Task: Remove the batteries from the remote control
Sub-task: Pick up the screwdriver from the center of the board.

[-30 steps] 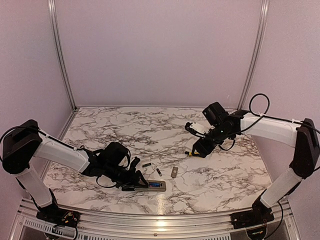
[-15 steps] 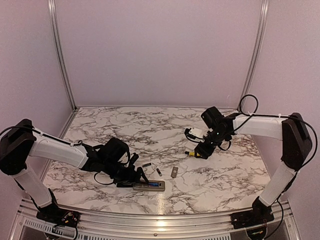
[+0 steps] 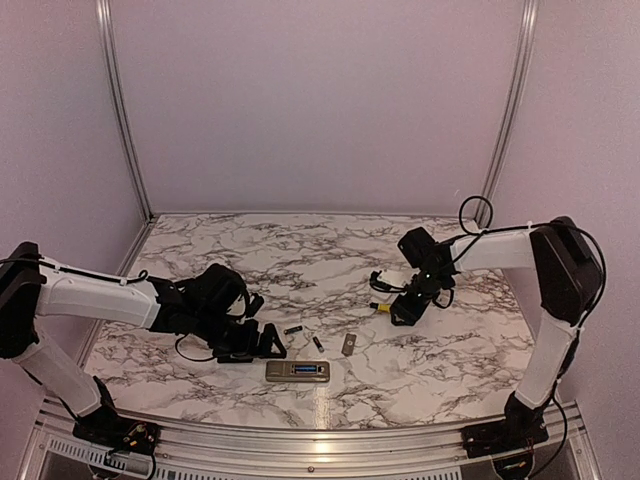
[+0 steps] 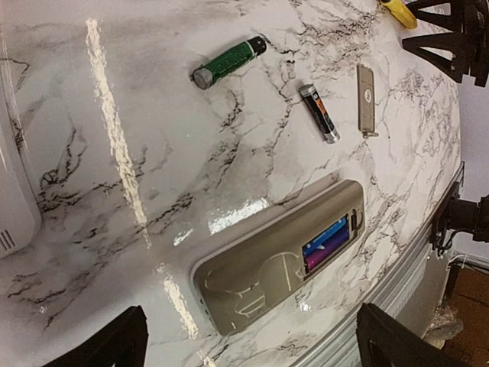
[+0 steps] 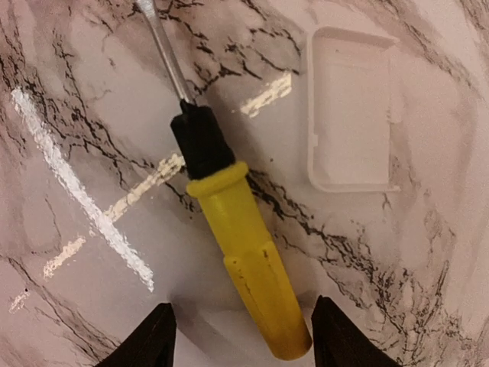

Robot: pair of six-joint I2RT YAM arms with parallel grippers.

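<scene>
Left gripper (image 4: 256, 340) gapes wide, remote (image 4: 279, 264) loose just ahead by the table (image 4: 114, 191) edge; right gripper (image 5: 246, 336) unclenched, straddling screwdriver (image 5: 237, 252) handle

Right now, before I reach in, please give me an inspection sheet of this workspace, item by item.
Surface: marble-pattern table, glossy, no spill seen.
Job's things: remote lying flat, compartment open, blue and purple shapes inside; green battery and dark battery loose on the table, apart from it.
Clutter: yellow-handled screwdriver; small translucent plastic tray beside its shaft.
Grippers: left gripper, jaws wide open near the remote, holding nothing; right gripper, jaws open either side of the screwdriver handle, not touching it.
Cables: black loop on the right arm.
Surroundings: plain walls, metal frame posts.
</scene>
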